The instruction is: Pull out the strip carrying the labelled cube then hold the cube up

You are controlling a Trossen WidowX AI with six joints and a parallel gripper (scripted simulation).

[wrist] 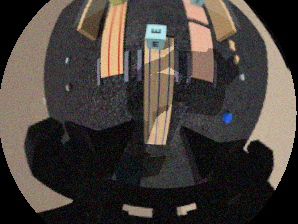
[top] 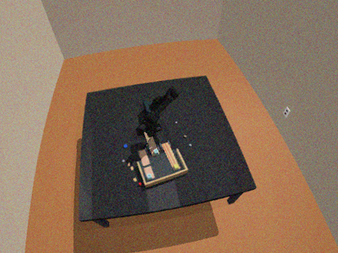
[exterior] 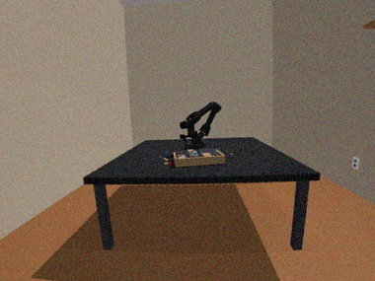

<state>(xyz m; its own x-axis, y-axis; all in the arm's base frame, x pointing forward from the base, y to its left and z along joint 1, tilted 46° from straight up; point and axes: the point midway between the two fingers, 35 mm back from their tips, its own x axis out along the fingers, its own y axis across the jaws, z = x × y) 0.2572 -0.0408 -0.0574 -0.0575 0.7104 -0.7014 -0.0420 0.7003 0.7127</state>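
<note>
A wooden tray stands on the black table. Three strips lie in it. The middle strip is in one piece and sticks out of the tray towards the arm; a light-blue cube sits on its far end. The left striped strip carries a yellow-green cube. The right pink strip is broken and carries a cyan cube. My gripper is open over the near end of the middle strip, holding nothing.
A blue ball lies on the table beside the tray. Several small coloured bits lie scattered around the tray. The arm reaches in from the table's far side.
</note>
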